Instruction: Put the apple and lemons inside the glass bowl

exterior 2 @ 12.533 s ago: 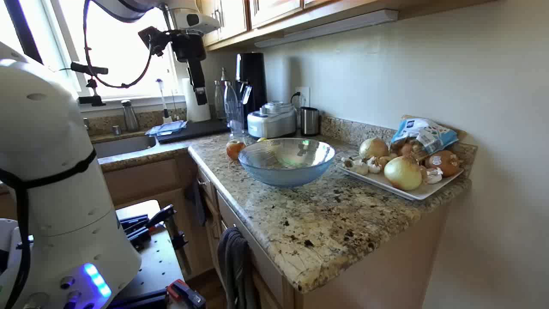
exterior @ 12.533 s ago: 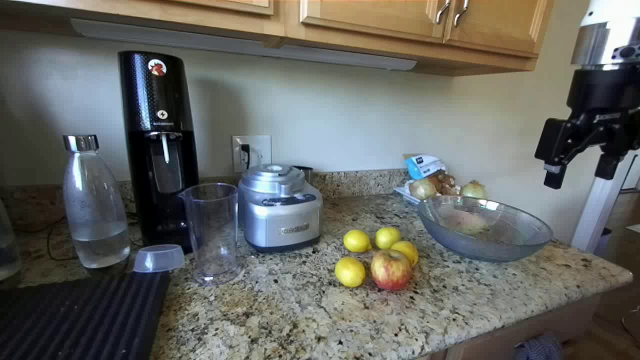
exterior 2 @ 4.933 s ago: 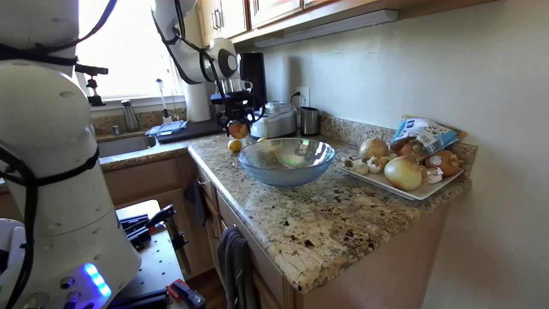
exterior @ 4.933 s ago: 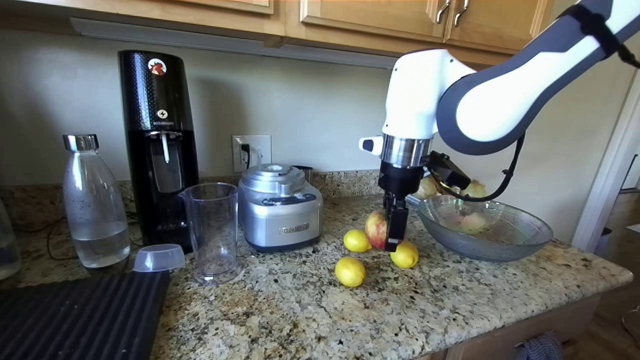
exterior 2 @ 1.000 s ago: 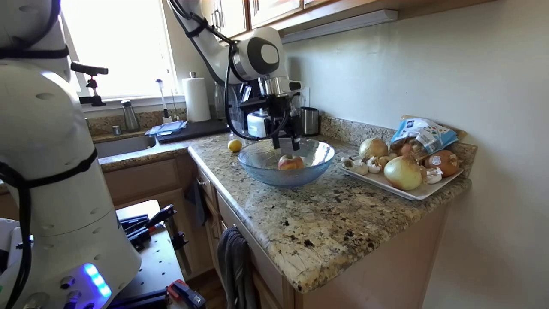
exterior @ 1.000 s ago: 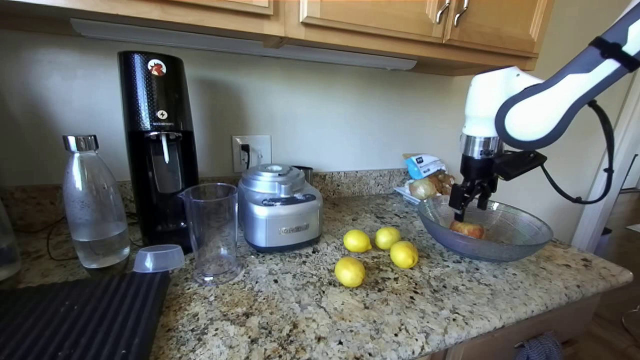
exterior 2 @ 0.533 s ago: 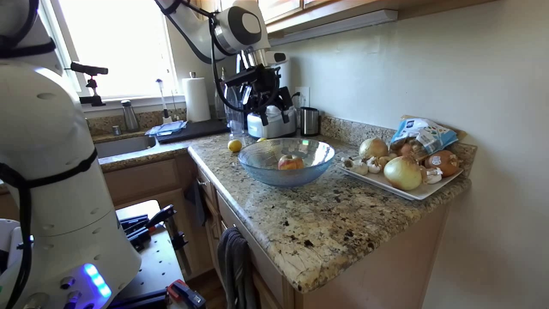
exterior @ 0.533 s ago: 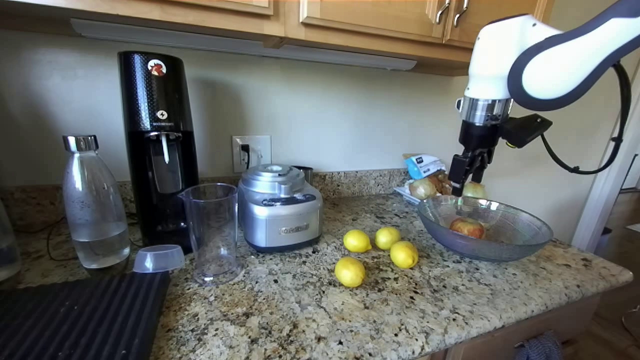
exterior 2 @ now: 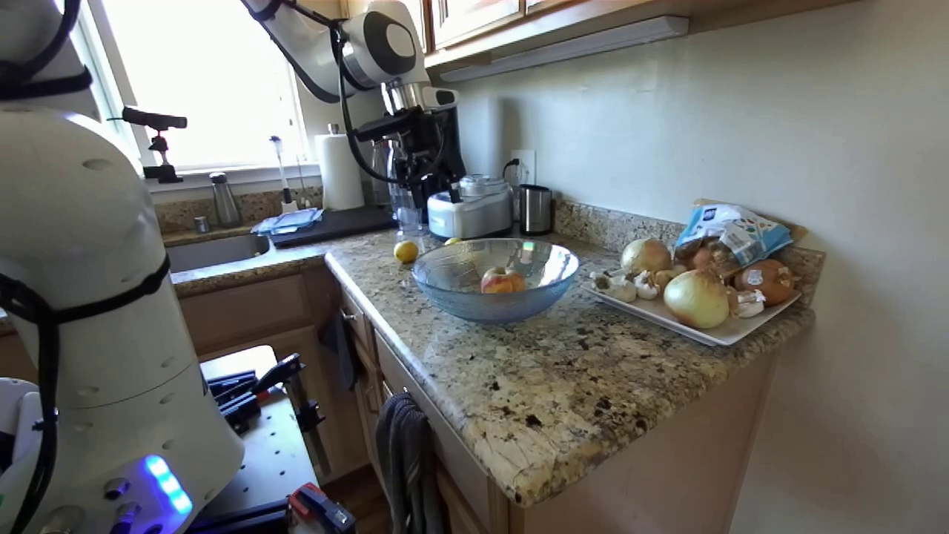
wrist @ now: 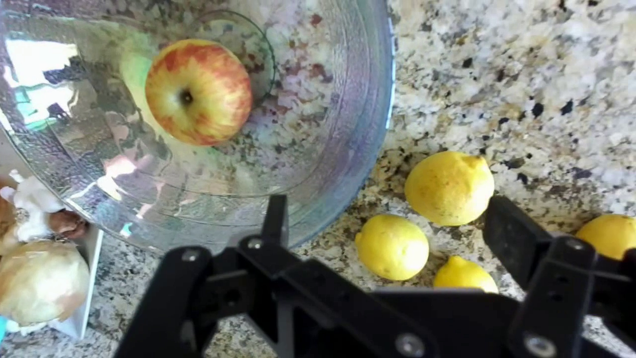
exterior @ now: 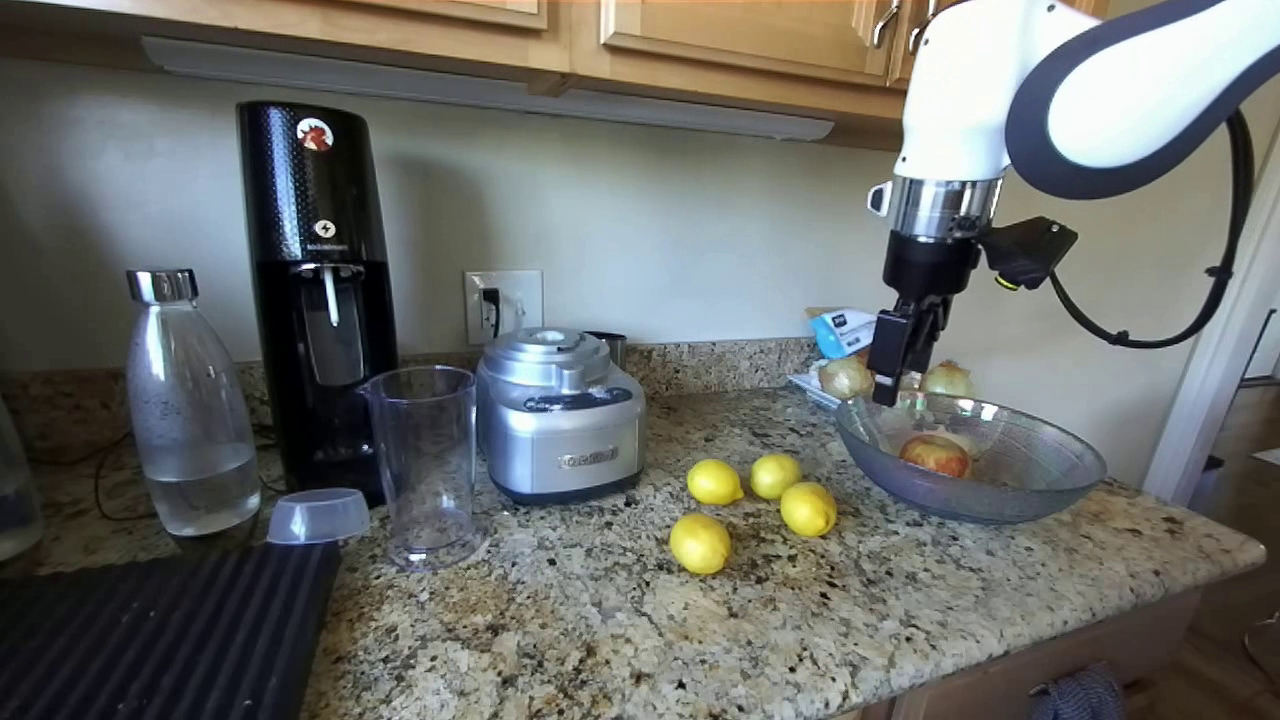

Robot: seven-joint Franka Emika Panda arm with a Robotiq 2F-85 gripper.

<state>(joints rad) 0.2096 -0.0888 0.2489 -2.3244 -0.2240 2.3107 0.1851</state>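
Black soda maker [exterior: 318,190] stands between part-filled bottle [exterior: 197,430] and silver food processor [exterior: 570,435], clear jug [exterior: 428,455] near; onions [exterior 2: 697,299] and garlic [exterior 2: 621,288] on white tray [exterior 2: 730,331], blue-and-white bag [exterior 2: 730,228] with them.

Red-streaked yellow apple [wrist: 206,94], yellow lemons [wrist: 449,189], bluish glass bowl [exterior 2: 495,302], speckled beige counter [exterior: 600,635]

A speckled beige granite countertop [exterior: 560,640] is carrying a wide, flared clear glass bowl [exterior: 970,498], lower than the black gripper [wrist: 386,204]. In an exterior view, four oval yellow lemons [exterior: 714,482] are lying below-left of the gripper; farther left, a silver food-processor base [exterior: 565,430] and a tall black drinks machine [exterior: 310,190] are standing. Right of the gripper in an exterior view, a white rectangular plate [exterior 2: 730,332] is resting.
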